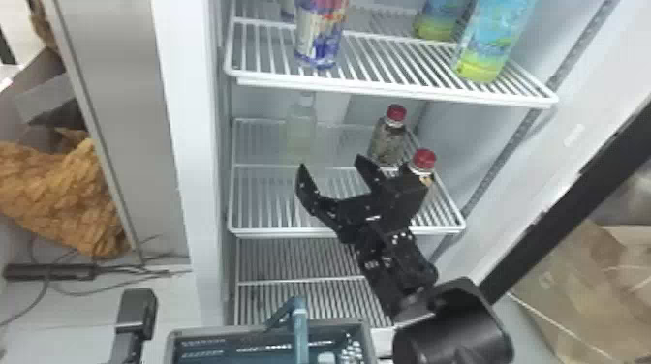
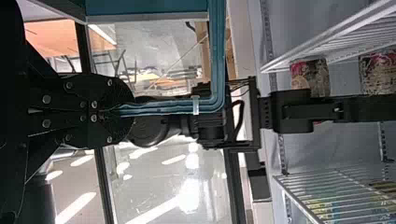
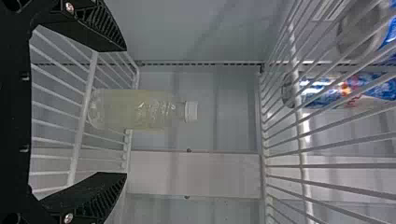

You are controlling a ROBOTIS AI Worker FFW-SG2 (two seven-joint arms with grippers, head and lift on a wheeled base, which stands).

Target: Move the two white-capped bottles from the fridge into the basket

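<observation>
Right fingers (image 3: pixel 100 28) wide apart, nothing between; bottle (image 3: pixel 140 111) stands upright ahead on wire shelf (image 1: pixel 290 234). Such opening seems chosen so bottle body can enter. Left fingers (image 2: pixel 100 86) closed on handle (image 2: pixel 163 107), probably to make basket (image 1: pixel 213 331) steady near fridge (image 1: pixel 189 145). White thing (image 1: pixel 326 358) inside basket, maybe cap of other bottle; cannot tell surely. Red-capped bottles (image 1: pixel 387 140) share shelf. Outside fridge, at left: brown cloth (image 1: pixel 58 193).

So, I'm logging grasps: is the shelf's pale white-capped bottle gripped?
No, the black right gripper is open, its fingers off the bottle.
</observation>
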